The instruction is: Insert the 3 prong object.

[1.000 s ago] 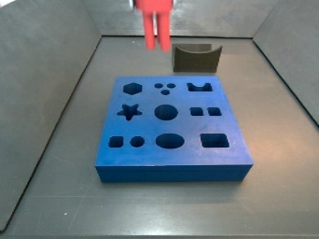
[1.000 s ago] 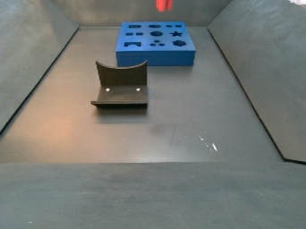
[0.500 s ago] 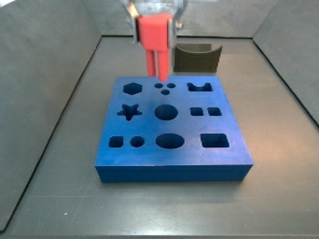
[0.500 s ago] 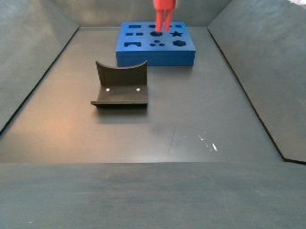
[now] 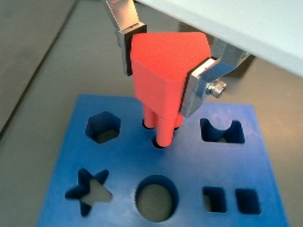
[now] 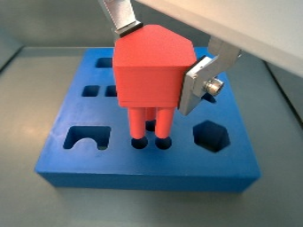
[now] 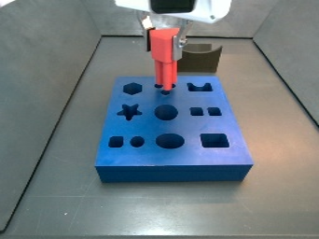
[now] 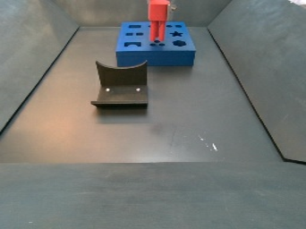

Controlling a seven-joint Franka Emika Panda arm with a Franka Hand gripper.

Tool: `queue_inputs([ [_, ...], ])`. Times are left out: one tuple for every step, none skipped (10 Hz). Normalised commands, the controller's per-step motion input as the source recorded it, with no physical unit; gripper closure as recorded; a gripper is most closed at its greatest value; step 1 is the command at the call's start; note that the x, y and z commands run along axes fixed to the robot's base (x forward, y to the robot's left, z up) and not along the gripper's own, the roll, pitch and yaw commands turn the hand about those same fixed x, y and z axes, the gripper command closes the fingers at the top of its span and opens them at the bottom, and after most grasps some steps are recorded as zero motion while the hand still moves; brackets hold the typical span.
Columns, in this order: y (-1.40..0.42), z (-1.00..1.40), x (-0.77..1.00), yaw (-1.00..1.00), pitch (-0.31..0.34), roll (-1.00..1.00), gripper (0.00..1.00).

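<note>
The 3 prong object [image 7: 162, 54] is a bright red peg, held upright, prongs down. My gripper [image 7: 165, 34] is shut on its thick upper body, one silver finger [image 6: 197, 82] on each side. It hangs over the far part of the blue block [image 7: 174, 157]. In both wrist views the peg [image 5: 166, 75] [image 6: 149, 75] has its prong tips at the mouths of the three small round holes [image 6: 149, 142], seemingly just above them. The peg [image 8: 157, 20] and the block [image 8: 180, 57] also show in a side view.
The blue block [image 5: 119, 177] has several other cut-outs: hexagon [image 5: 104, 127], star [image 7: 129, 112], circles, squares. A dark grey curved block [image 7: 200, 58] stands behind the blue block; it also shows in a side view [image 8: 120, 85]. Grey walls enclose the floor.
My gripper has come down with the red peg, from above the block's far edge to the three small holes. The blue block and the grey block have not moved.
</note>
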Motion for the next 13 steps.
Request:
queue_inputs([
  [0.0,-0.17,0.08,-0.7,0.117,0.12,1.0],
  [0.0,-0.24,0.1,-0.32,0.023,0.01,1.0],
  [0.0,-0.24,0.0,0.0,-0.009,0.02,1.0],
  [0.05,-0.28,0.0,0.04,-0.023,0.08,1.0],
  [0.02,-0.37,0.0,0.19,-0.041,0.07,1.0],
  [0.07,-0.35,0.0,0.25,-0.031,0.08,1.0],
  [0.06,-0.33,0.0,0.2,-0.016,0.1,1.0],
  [0.0,-0.36,-0.06,0.19,-0.003,0.14,1.0],
  [0.0,-0.39,-0.02,0.19,-0.026,0.09,1.0],
  [-0.02,-0.47,0.0,0.09,-0.034,0.09,1.0],
  [-0.07,-0.48,0.05,0.01,-0.019,0.1,1.0],
  [-0.09,-0.5,0.12,0.0,-0.004,0.13,1.0],
  [-0.09,-0.5,0.13,0.0,0.0,0.19,1.0],
])
